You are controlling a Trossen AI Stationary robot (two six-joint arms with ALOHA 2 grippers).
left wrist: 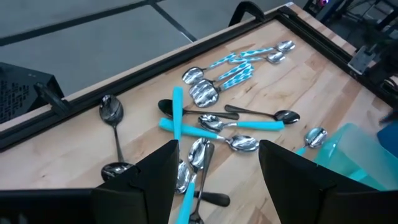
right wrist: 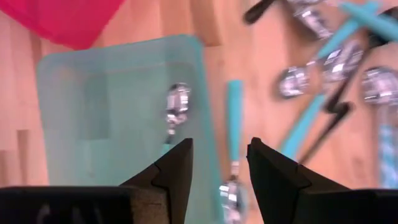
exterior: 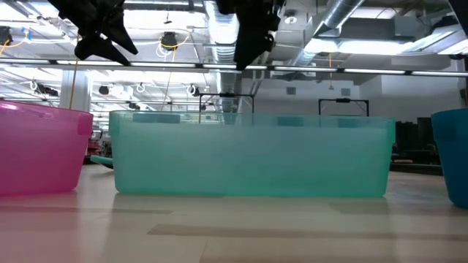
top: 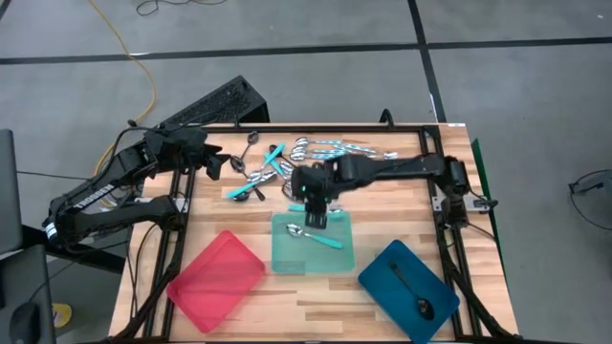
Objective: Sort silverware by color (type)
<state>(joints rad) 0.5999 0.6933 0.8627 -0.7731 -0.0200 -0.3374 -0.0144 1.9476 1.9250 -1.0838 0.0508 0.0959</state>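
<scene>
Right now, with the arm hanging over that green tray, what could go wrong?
The right gripper is open above the teal tray; a turquoise-handled spoon seems to lie along the tray's edge, so it might slip out or get nudged. The spoon pile is crisscrossed, so the left gripper could lift or drag two spoons at once.

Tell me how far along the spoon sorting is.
Barely started. One turquoise-handled spoon lies in the teal tray, one dark spoon in the blue tray; the red tray holds none. Both grippers are empty. The pile remains.
</scene>
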